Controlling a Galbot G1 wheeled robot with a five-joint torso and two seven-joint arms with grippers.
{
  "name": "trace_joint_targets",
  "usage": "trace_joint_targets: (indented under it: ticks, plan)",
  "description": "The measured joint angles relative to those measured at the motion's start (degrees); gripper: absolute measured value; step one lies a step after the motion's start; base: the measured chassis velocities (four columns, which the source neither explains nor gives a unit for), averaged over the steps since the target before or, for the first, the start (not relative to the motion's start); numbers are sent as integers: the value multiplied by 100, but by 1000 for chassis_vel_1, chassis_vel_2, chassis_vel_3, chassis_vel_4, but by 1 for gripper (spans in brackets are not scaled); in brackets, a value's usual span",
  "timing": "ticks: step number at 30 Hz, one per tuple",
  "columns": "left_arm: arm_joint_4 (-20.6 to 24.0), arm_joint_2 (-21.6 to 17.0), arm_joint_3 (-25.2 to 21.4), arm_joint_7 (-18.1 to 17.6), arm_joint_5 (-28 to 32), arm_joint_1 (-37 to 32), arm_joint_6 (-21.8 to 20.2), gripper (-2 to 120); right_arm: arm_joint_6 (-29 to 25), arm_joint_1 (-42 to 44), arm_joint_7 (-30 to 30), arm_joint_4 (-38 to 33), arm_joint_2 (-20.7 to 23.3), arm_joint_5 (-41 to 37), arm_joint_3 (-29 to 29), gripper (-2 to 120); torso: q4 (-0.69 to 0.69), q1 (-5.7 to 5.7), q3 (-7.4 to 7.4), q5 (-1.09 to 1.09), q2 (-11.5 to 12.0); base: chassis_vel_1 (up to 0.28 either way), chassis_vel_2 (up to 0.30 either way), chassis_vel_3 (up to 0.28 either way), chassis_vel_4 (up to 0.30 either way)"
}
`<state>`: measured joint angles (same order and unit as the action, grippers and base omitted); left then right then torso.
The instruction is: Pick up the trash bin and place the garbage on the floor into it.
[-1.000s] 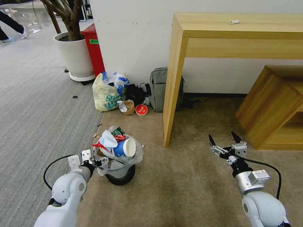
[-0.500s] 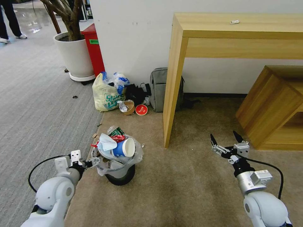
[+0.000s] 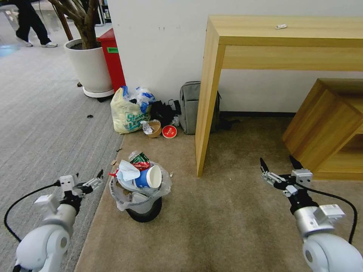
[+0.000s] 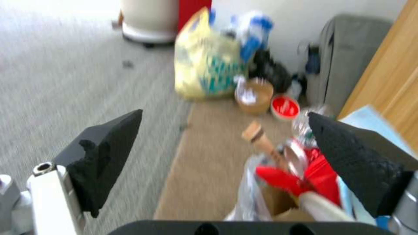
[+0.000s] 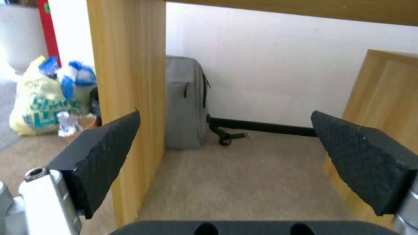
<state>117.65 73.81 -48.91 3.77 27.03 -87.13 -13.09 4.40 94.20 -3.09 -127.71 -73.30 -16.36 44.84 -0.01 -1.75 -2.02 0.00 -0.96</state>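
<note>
Black bin (image 3: 141,204) on tan floor (image 3: 227,226), heaped with garbage (image 3: 140,172). Left pincer (image 3: 92,183) beside its rim, wide open, empty; right pincer (image 3: 281,166) likewise, well apart. Retreat without snagging the liner.

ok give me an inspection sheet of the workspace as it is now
surface: tan carpet, grey ribbed carpet on the robot's left.
job's things: trash bin upright on the tan carpet, heaped with a blue cup, paper and red wrappers.
clutter: yellow shopping bag, brown bowl, red lid, grey backpack by the wall.
grippers: left tool open, beside the bin, not touching; right tool open, empty, by the wooden table.
cables: black cable at each wrist.
surroundings: potted tree, red box, wooden cabinet.
</note>
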Motion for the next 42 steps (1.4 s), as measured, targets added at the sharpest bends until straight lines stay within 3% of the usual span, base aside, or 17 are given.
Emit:
trace_joint_targets:
  ticks: [2,13,22,42]
  plan:
    - [110,232,-93,155,-190,-248,363,100,-115,294,4,-155,-133,247,37,100,0,0,0,-1,0,0,0,0,0]
    - [513,908,-73,375,-446,-1020,745,100,-1133,1174,-49,-499,-721,1132,69,100,0,0,0,0,-1,0,0,0,0]
    - [766,897,49,317,-662,-1130,604,100,-1559,1549,-64,-577,-1155,1363,60,100,0,0,0,0,-1,0,0,0,0]
    - [774,885,56,287,-669,-1114,546,100,-1554,1532,-51,-578,-1148,1355,47,100,1,0,-1,-1,0,0,0,0,0]
